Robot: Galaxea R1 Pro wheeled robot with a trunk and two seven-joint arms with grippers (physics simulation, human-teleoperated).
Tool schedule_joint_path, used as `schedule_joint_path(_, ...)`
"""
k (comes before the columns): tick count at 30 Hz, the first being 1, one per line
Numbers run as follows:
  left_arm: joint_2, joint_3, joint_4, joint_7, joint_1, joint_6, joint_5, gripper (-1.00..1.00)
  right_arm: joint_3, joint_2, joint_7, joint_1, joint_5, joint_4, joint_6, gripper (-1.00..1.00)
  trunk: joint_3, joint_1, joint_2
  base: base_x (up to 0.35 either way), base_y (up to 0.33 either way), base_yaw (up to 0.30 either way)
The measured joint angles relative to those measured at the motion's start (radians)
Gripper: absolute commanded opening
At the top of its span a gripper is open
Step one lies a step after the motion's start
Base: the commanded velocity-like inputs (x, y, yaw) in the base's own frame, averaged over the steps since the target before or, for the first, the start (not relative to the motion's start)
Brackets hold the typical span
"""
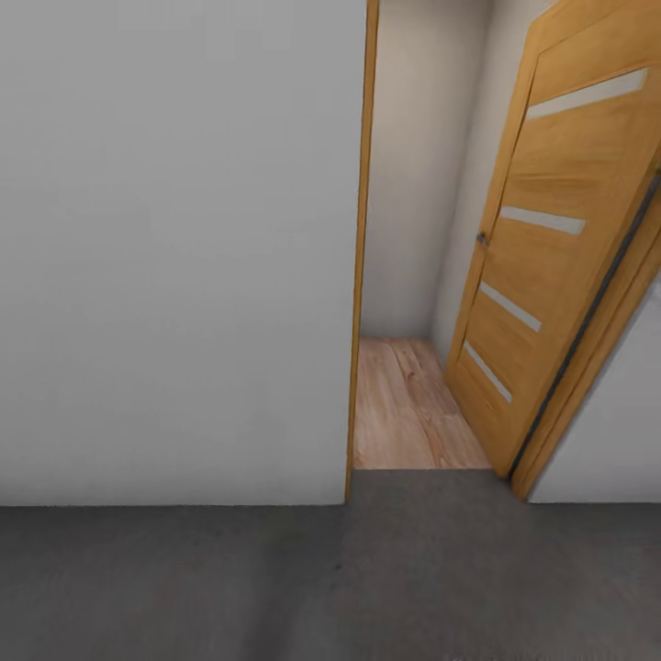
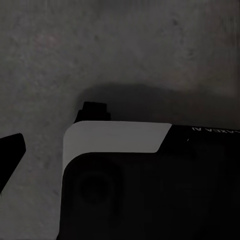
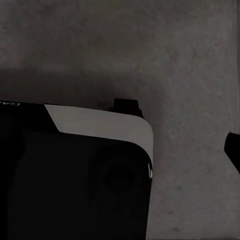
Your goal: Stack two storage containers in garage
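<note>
Floor: dark grey speckled concrete floor runs across the bottom of the head view.
Wall: plain white wall fills the upper left of the frame.
Doorway: an open gap right of centre, edged by an orange-brown door frame.
Door: orange-brown wooden door with pale slits, swung open at the upper right.
Beyond: light wood-plank floor past the threshold, centre of frame.
Robot base: black and white robot base over concrete in both wrist views.
Left claw: one dark fingertip at the frame's left edge; cannot tell how wide.
Right claw: one dark fingertip at the right edge; cannot tell.
Containers: their place cannot be told.
</note>
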Motion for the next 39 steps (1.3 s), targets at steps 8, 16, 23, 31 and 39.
schedule_joint_path(8,0.003,0.000,0.000,0.000,0.000,-0.001,0.000,1.00,0.000,-0.001,0.000,0.000,0.000,0.000,0.000,1.00,0.006,0.000,0.000,0.000,0.000,-0.283)
schedule_joint_path(16,0.004,0.000,-0.001,0.000,0.000,-0.002,-0.001,1.00,0.000,-0.001,0.000,0.000,0.000,0.000,0.001,1.00,0.013,0.000,0.000,0.000,0.000,-0.283)
schedule_joint_path(23,0.005,0.000,-0.001,0.000,0.000,-0.002,-0.002,1.00,0.000,-0.001,0.000,0.000,0.000,0.000,0.001,1.00,0.018,0.000,0.000,0.000,0.000,-0.283)
schedule_joint_path(31,0.005,0.000,-0.001,0.000,0.000,-0.001,-0.002,1.00,0.000,-0.001,0.000,0.000,0.001,0.000,0.002,1.00,0.024,0.000,0.000,0.000,0.000,-0.245)
schedule_joint_path(39,0.005,0.000,-0.001,0.000,0.000,-0.001,-0.002,1.00,0.001,-0.001,-0.001,-0.001,0.002,0.000,0.006,1.00,0.025,0.000,0.000,0.000,0.000,-0.095)
